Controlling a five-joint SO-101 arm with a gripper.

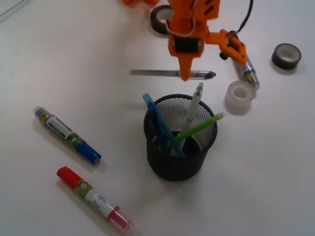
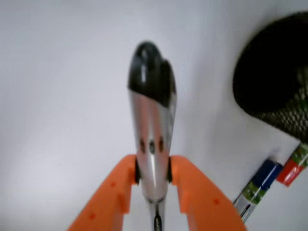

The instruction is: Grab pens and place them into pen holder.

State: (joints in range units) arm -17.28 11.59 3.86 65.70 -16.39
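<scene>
A silver pen with a dark tip (image 1: pixel 162 73) lies level just behind the pen holder. My orange gripper (image 1: pixel 185 74) comes down on its right part. In the wrist view the pen (image 2: pixel 151 120) runs away from the camera, and the gripper (image 2: pixel 153 171) is shut on its barrel, with both jaws touching it. The black mesh pen holder (image 1: pixel 179 142) stands upright in front of the gripper and shows at the wrist view's upper right (image 2: pixel 274 72). Inside it lean a light blue pen (image 1: pixel 160 123), a white-grey pen (image 1: pixel 193 108) and a light green pen (image 1: pixel 202 126).
A blue-capped marker (image 1: pixel 66 133) and a red-capped marker (image 1: pixel 93 197) lie left of the holder. A white tape roll (image 1: pixel 239 97) sits to the holder's right, with dark tape rolls at the back (image 1: pixel 160 19) and far right (image 1: pixel 287 55). A clear marker (image 1: pixel 248 71) lies by the arm.
</scene>
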